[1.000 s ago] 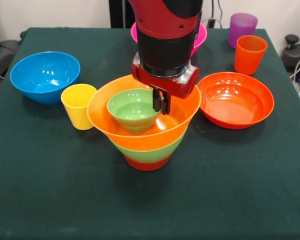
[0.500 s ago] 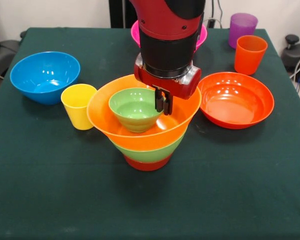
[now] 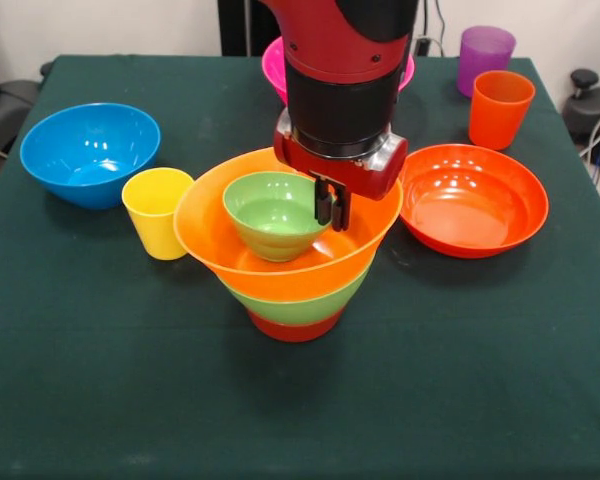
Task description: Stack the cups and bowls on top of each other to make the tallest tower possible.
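Dark green cloth-covered tabletop (image 3: 100, 380). From the left: glossy blue plastic bowl (image 3: 89, 153), then yellow plastic tumbler (image 3: 157, 211) just beside the tower (image 3: 288, 270) — small red-orange bowl (image 3: 294, 327) at the base, medium green bowl (image 3: 298, 303), large yellow-orange bowl (image 3: 280, 262), small ribbed green bowl (image 3: 274, 214) tilted inside. Claw (image 3: 331, 205) clenched on that small bowl's right rim. Farther right: shallow orange bowl (image 3: 471, 199), orange tumbler (image 3: 499, 108), purple tumbler (image 3: 483, 56). Pink bowl (image 3: 276, 62) behind the arm.
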